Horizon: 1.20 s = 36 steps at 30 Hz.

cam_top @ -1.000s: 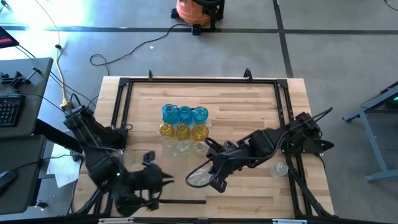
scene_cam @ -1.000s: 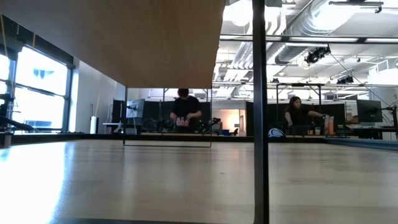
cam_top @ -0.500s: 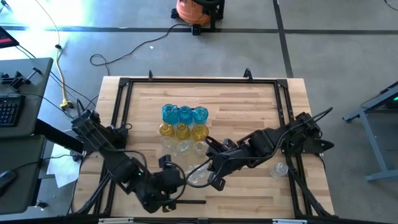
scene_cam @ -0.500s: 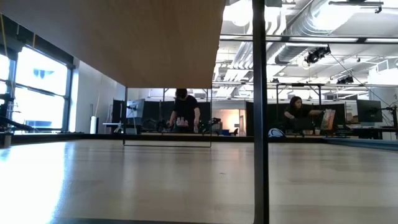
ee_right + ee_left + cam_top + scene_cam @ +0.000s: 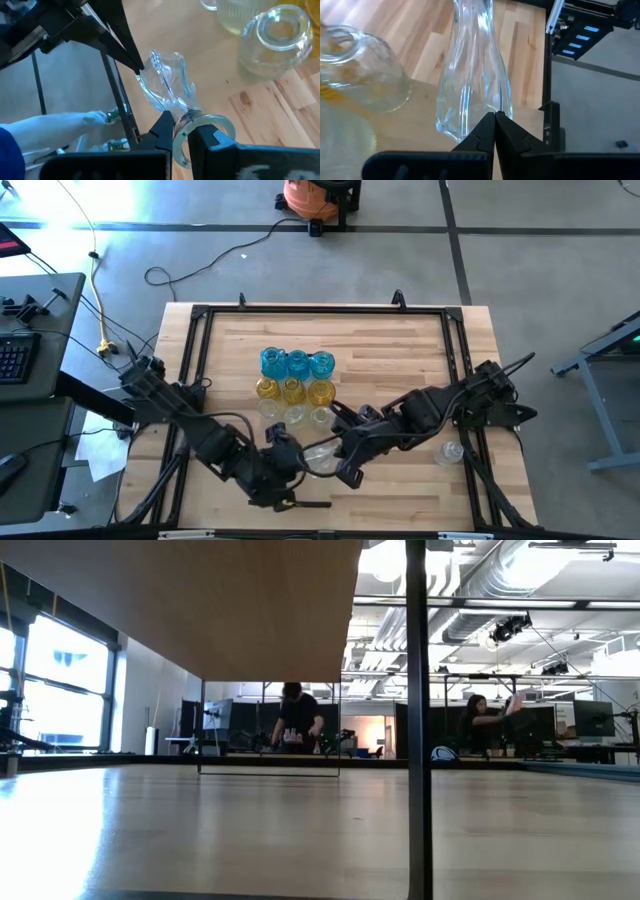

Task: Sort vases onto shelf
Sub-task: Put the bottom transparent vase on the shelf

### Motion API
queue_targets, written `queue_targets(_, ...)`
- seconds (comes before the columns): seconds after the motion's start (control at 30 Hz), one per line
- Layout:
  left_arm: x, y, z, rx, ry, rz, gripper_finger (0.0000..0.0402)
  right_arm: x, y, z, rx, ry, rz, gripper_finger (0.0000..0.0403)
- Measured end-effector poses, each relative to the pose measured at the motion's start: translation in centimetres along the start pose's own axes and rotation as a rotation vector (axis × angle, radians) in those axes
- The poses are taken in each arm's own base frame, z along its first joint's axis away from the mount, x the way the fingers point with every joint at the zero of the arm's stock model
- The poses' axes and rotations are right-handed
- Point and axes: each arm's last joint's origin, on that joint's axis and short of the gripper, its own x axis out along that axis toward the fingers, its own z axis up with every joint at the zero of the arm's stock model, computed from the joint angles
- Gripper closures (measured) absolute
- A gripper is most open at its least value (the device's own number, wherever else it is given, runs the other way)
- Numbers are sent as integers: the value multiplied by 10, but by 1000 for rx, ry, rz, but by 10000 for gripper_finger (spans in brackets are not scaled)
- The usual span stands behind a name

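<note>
My right pincer is clamped on the rim of a tall clear vase, holding it tilted over the near middle of the counter. My left pincer has its two fingers pressed flat together, tips right at the vase's wavy base. I cannot say they have any glass between them; they look shut on nothing, touching or just beside it.

The sorted vases stand further back on the counter in rows: blue, then yellow, then clear. One more clear vase sits alone near the right rail.

I judge this to be a handover, or a steadying of the tall vase, on its way to the rows. Next I would need my left pincer to spread and take a true hold on the body before my right lets go of the rim; the glass is smooth and tapered, so a slip is the risk.

The high view gives me the whole layout and both arms meeting. My left wrist view shows the closed tips against the base, which the high view cannot. My right wrist view alone shows the fingers straddling the rim. The low view shows only bare boards, a post and people far off in the room.
</note>
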Motion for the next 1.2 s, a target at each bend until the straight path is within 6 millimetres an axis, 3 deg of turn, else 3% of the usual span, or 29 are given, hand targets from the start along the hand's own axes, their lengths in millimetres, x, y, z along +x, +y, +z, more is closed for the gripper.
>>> queue_targets(0.3, 21, -7, -7, 12, 56, -4, 401, 20, 3, -3, -16, 61, -8, 398)
queue_targets(0.47, 22, -8, -9, 15, 59, -8, 401, 36, 6, -3, -38, 65, -5, 398)
queue_targets(0.93, 23, -7, -9, 13, 72, -12, 401, 36, 1, 1, -39, 64, -26, 398)
queue_targets(1.2, 23, -4, -16, 11, 169, -4, 401, 35, -2, 2, -39, 62, -66, 398)
